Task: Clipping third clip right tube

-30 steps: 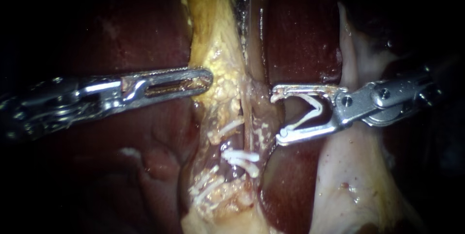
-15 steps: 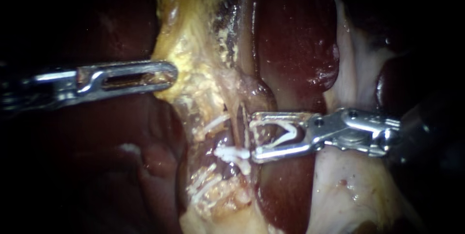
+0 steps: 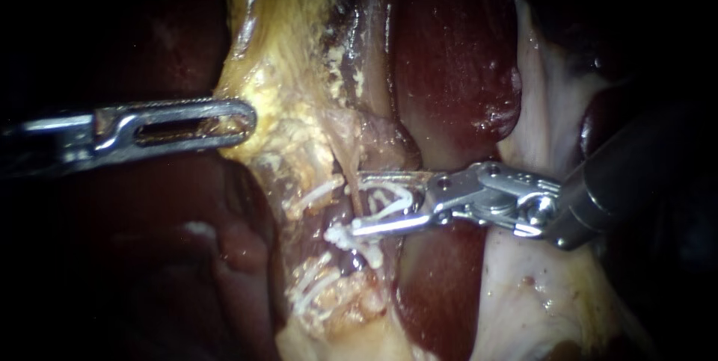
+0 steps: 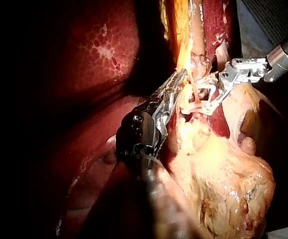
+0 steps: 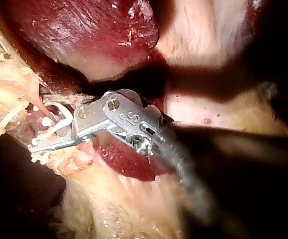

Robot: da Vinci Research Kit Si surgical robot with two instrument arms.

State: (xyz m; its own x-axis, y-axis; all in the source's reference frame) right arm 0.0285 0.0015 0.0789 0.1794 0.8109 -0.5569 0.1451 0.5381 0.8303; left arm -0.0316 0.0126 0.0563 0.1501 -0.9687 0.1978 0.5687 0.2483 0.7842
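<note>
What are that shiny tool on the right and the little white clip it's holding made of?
The right instrument looks like polished metal: silvery with bright glints. The white clip in it looks like plastic, probably: pale, dull, no glint.

Pretty sure this is a surgical practice bench in some lab — everything in view points that way. Dark red liver (image 3: pixel 456 54) and pale yellow tissue (image 3: pixel 292 77) fill every view, lit hard from close up, with black all around. Two thin metal instruments reach in: the left instrument (image 3: pixel 243 118) pinches the tissue, and the right instrument (image 3: pixel 357 204) carries a white clip (image 3: pixel 389 200) between its jaws, with more clips (image 3: pixel 351 239) just beside it. In the left wrist view a grey-blue cloth (image 4: pixel 256 17) shows beyond the right instrument's shaft — bench covering, by the look.
</note>
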